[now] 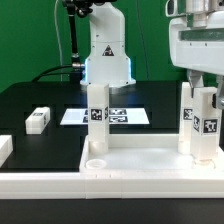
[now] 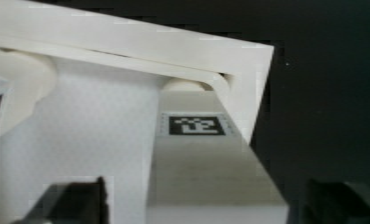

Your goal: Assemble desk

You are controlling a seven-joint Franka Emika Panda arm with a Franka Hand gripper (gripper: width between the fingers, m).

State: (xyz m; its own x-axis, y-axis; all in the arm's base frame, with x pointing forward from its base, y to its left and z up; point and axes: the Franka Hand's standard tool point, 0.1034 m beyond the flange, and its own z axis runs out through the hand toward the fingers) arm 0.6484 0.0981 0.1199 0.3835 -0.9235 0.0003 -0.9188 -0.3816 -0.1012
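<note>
The white desk panel [image 1: 150, 165] lies at the table's front with its rim up. Three white tagged legs stand upright on it: one at the exterior view's left corner [image 1: 97, 122] and two close together at the right [image 1: 187, 118] [image 1: 207, 122]. My gripper [image 1: 203, 88] hangs over the rightmost leg. In the wrist view this leg [image 2: 208, 160] runs between my fingers [image 2: 75, 200], with a dark gap showing on one side, so the gripper [image 2: 208, 205] is open astride it. The panel [image 2: 146, 50] and another leg [image 2: 8, 100] show beyond.
A loose white leg [image 1: 38, 120] lies on the black table at the exterior view's left, with another white piece [image 1: 5, 148] at the left edge. The marker board [image 1: 125, 116] lies behind the panel, before the robot base [image 1: 107, 55].
</note>
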